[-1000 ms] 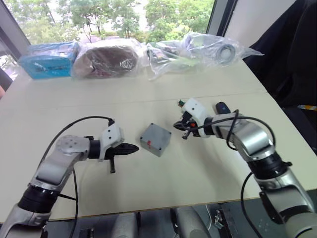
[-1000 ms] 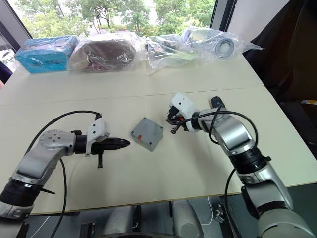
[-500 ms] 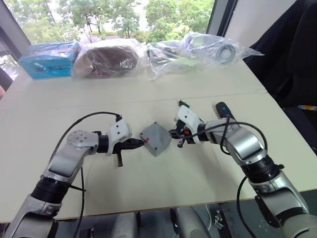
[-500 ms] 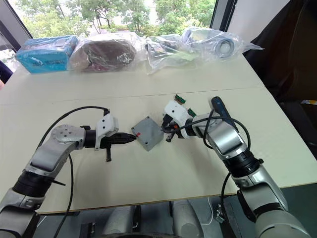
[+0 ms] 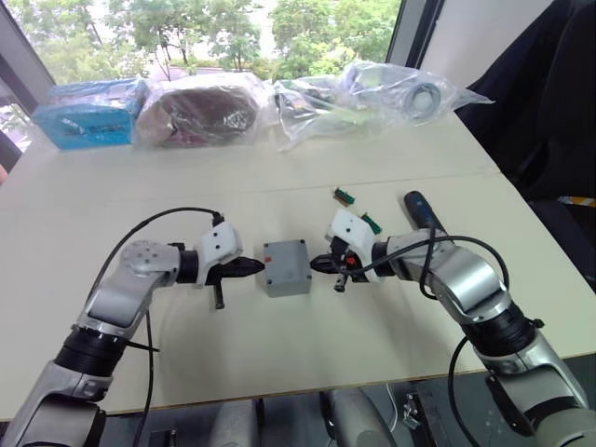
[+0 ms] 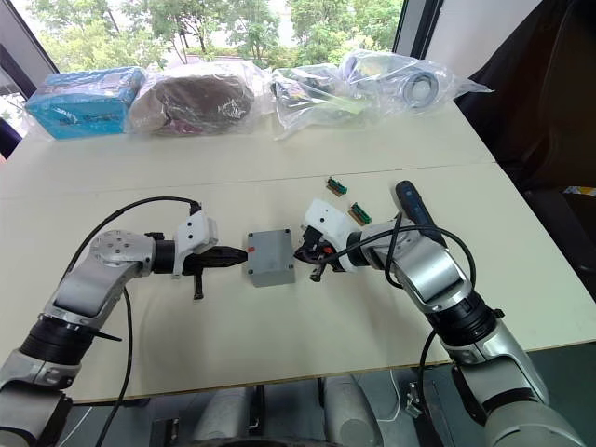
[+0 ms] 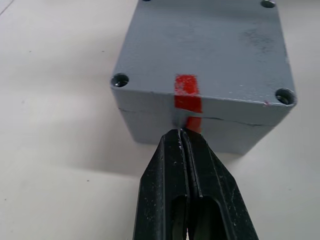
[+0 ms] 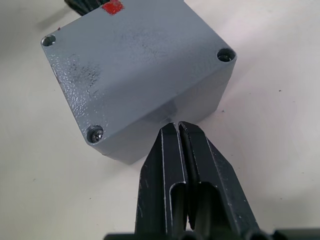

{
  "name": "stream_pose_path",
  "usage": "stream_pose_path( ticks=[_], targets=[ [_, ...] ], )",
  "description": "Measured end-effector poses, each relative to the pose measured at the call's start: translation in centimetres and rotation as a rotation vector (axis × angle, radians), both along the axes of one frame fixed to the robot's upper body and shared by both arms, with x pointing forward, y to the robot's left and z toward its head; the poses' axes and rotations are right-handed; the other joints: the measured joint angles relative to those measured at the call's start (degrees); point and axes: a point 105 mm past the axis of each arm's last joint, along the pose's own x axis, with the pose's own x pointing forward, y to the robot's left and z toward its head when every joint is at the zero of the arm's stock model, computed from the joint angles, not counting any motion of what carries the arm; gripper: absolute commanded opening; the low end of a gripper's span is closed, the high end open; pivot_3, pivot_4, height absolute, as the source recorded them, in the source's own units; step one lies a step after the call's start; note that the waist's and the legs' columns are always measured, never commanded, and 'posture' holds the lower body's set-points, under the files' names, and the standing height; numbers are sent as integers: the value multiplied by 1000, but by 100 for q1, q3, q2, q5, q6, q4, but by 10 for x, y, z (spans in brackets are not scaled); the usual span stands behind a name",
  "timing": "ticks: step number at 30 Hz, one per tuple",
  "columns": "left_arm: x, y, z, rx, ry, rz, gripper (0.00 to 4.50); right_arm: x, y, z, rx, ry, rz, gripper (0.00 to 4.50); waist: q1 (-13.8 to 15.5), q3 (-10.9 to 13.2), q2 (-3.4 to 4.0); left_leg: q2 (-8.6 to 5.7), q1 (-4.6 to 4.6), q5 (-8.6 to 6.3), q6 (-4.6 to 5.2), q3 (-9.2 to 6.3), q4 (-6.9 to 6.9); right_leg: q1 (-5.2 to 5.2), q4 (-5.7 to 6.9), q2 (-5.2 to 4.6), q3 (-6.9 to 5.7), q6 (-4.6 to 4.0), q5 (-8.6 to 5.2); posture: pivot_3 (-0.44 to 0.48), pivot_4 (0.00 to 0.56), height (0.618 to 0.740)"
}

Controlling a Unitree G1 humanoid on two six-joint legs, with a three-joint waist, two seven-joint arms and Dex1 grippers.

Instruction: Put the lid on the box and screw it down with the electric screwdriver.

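Box (image 5: 286, 266) and lid (image 7: 210, 45) are found already joined, set on the tabletop (image 5: 279, 354) near the middle of its front half. The left end effector (image 7: 186, 137), fingers closed on nothing, is pressed against the box wall at the red mark; the right end effector (image 8: 178, 131), likewise closed and empty, is set against the opposite wall. Squaring or steadying of the box between them is probably intended. The electric screwdriver (image 5: 424, 211) is left lying toward the right edge, ungrasped.
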Motion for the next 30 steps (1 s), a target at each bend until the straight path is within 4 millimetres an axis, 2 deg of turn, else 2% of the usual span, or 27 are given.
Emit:
stream_pose_path(
  ticks=[4,5,7,9,13,18,25,30],
  targets=[
    [-1,5,7,5,-14,3,0,7,-14,15,58,-42,-90,47,4,1,-2,0,-2,0,0,0,0,0,-1,-1,0,0,0,0,150,740],
    [-3,7,14,-4,-21,0,0,13,-22,23,94,-72,-148,265,9,2,-3,0,-3,0,0,-1,0,0,-1,-1,0,0,0,0,150,740],
    [-5,11,31,-18,-55,1,0,26,-45,44,155,-149,-275,754,16,2,-3,-1,-2,0,0,0,0,1,-1,-3,1,0,0,0,150,740],
    [-7,10,48,-51,-86,-6,0,34,-67,55,189,-194,-368,1519,17,2,-4,-2,-1,0,0,0,0,4,-3,-2,0,1,-1,0,150,740],
    [-10,-2,69,-94,-119,-43,0,46,-88,39,201,-170,-486,3012,-1,2,-4,-2,1,0,0,2,0,4,-1,-1,2,1,0,0,150,740],
    [-7,-12,85,-143,-150,-56,0,60,-102,24,214,-140,-561,3012,-16,2,-3,0,4,0,0,2,-1,3,0,2,2,2,0,0,150,740],
    [-7,-16,87,-153,-149,-43,0,84,-98,5,234,-103,-583,3012,-10,2,-2,-1,3,0,0,2,0,3,0,1,3,2,0,0,150,740],
    [-6,-16,87,-155,-148,-33,0,92,-99,2,221,-114,-587,3012,-7,2,-2,-2,2,0,0,2,0,3,-1,0,3,2,0,0,150,740]
  ],
)
